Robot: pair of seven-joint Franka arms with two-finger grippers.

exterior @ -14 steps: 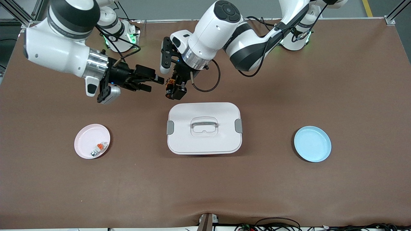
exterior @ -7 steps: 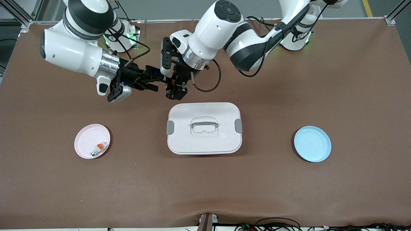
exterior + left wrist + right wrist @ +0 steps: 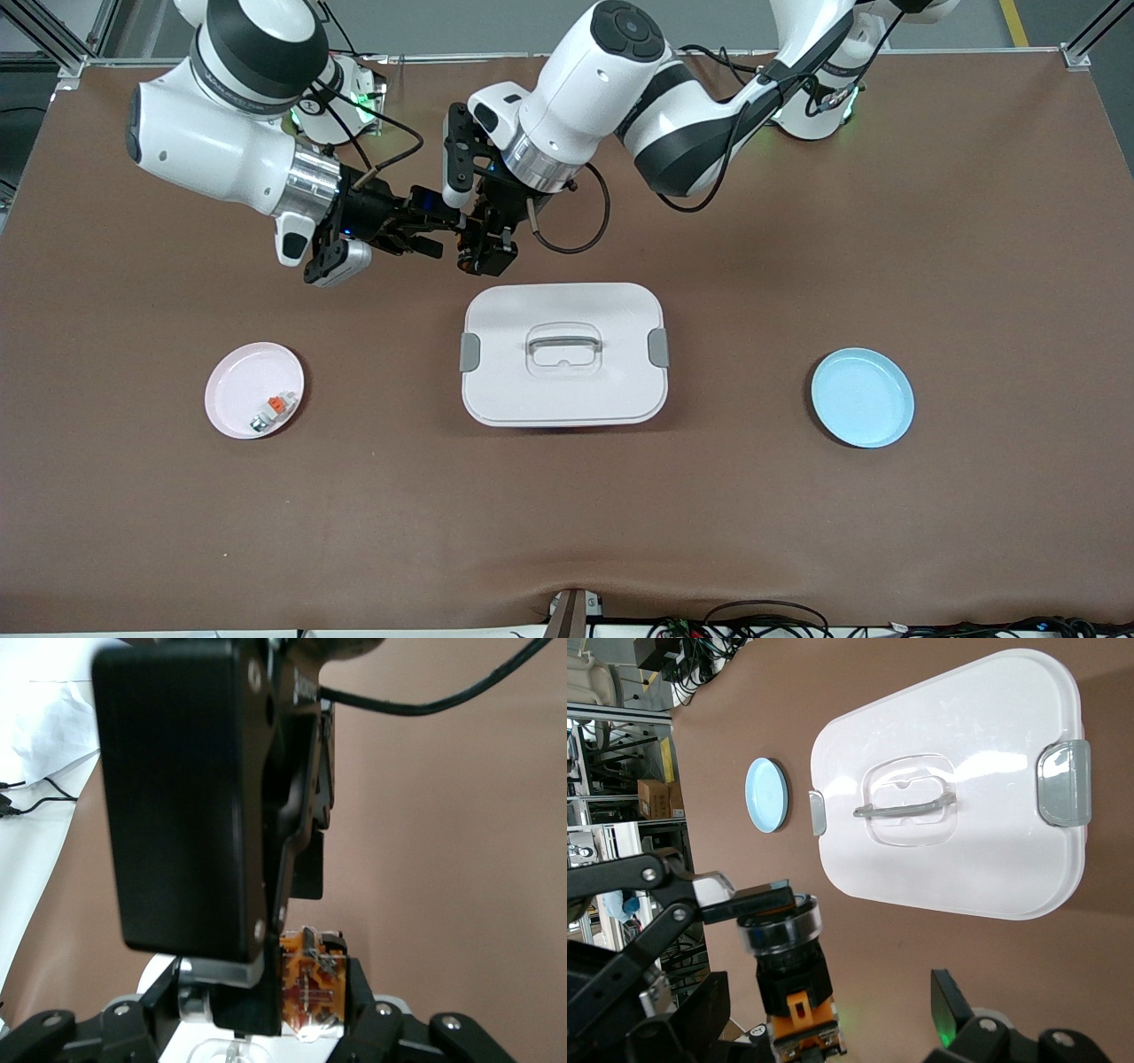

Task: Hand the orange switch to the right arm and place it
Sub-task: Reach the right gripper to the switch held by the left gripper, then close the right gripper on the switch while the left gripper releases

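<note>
My left gripper [image 3: 481, 248] hangs over the bare table just above the white box and is shut on the orange switch [image 3: 469, 236]. In the left wrist view the switch [image 3: 310, 983] sits clamped between the left gripper's [image 3: 306, 997] black fingers. My right gripper [image 3: 440, 233] has reached in from the right arm's end and is open, its fingers on either side of the switch. In the right wrist view the switch [image 3: 788, 970] shows a silver-ringed cap, black body and orange base. There it lies between the right gripper's [image 3: 819, 1014] spread fingers, close to one and apart from the other.
A white lidded box [image 3: 563, 354] with grey clips stands mid-table, also in the right wrist view [image 3: 948, 788]. A pink plate [image 3: 239, 381] holding a white-grey piece with an orange tab [image 3: 275, 406] lies toward the right arm's end. A blue plate [image 3: 862, 397] lies toward the left arm's end.
My right arm has moved toward the left gripper, bringing its open fingers around the switch. The left arm and the switch have stayed still.
</note>
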